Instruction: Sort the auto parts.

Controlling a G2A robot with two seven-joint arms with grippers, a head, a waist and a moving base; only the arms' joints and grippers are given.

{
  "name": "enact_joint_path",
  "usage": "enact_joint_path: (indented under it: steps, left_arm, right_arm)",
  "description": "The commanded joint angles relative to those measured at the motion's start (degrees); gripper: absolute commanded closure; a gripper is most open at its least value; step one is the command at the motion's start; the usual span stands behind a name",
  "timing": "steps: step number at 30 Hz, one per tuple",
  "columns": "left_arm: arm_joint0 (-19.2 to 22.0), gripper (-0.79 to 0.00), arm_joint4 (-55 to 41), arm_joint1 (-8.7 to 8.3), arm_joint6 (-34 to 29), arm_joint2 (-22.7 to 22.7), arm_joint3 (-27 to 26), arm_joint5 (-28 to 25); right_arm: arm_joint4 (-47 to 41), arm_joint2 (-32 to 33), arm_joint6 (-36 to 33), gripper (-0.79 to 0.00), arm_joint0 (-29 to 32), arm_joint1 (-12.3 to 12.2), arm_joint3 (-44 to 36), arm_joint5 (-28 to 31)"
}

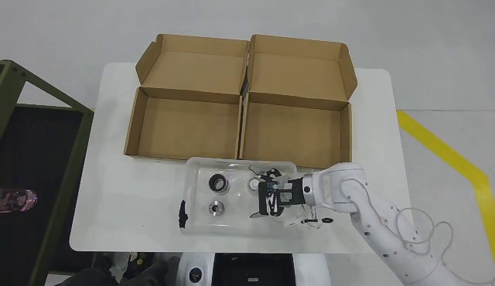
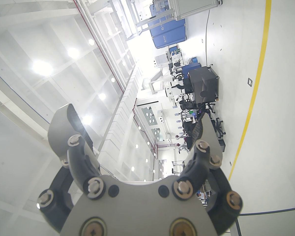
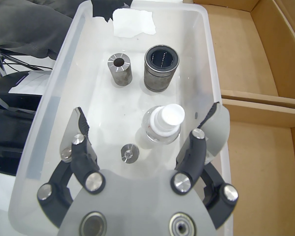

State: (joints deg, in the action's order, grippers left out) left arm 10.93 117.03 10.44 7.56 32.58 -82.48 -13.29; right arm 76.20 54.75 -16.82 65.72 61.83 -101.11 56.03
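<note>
From above: the white table (image 1: 363, 93) carried two open cardboard boxes side by side on its far half, the left box (image 1: 186, 127) and the right box (image 1: 294, 135). Just in front of them, at the near edge, sat the clear bin (image 1: 240, 161). In its left part the linear bearing (image 1: 219, 182) stood farther back and the steel cylinder (image 1: 216, 208) nearer. The small bottle (image 1: 254, 184) was around the middle, toward the far wall. And there was the right gripper (image 1: 267, 197), hanging over the bin's right half and pointing left.

Over to the left wrist camera: the left gripper (image 2: 136, 114) was aimed up at the hall's ceiling, fingers spread wide, nothing between them.

Now the right wrist camera: the right gripper hovered above the bin, fingers wide apart, holding nothing. The parts stood on the bin floor. The linear bearing and steel cylinder were next to each other but not touching. The white-capped small bottle was closer to the gripper, and a small steel disc (image 3: 129, 153) just beside the bottle was closest of all. Black tape (image 3: 111, 6) clung to the rim at the bin's left end, with a white paper scrap (image 3: 134, 24) just beside it. Both boxes lay right along the bin's far side.
</note>
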Motion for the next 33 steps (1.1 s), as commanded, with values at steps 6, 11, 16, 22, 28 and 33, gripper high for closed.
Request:
enact_joint_path:
  steps: [6, 11, 16, 22, 28, 33]
  left_arm:
    - [0.0, -0.785, 0.0, 0.00, 0.0, 0.0, 0.0, 0.0]
    - [0.0, -0.785, 0.0, 0.00, 0.0, 0.0, 0.0, 0.0]
    - [0.0, -0.785, 0.0, 0.00, 0.0, 0.0, 0.0, 0.0]
    - [0.0, -0.785, 0.0, 0.00, 0.0, 0.0, 0.0, 0.0]
    - [0.0, -0.785, 0.0, 0.00, 0.0, 0.0, 0.0, 0.0]
    - [0.0, -0.785, 0.0, 0.00, 0.0, 0.0, 0.0, 0.0]
  right_arm:
    - [-0.6, -0.7, -1.8, -0.477, -0.9, 0.2, 1.1, -1.7]
    - [-1.1, -1.2, -2.7, -0.363, -1.5, 0.3, 1.8, -2.6]
    - [-1.3, -1.6, -2.8, -0.145, -1.9, 0.3, 2.1, -2.8]
    - [-1.9, -1.9, -1.6, 0.000, -2.3, 0.3, 1.5, -1.7]
    - [-3.0, -1.6, 0.4, 0.000, -2.6, 0.2, -0.1, -0.6]
    - [-4.2, -0.6, 2.5, 0.000, -2.5, 0.0, -1.8, -0.6]
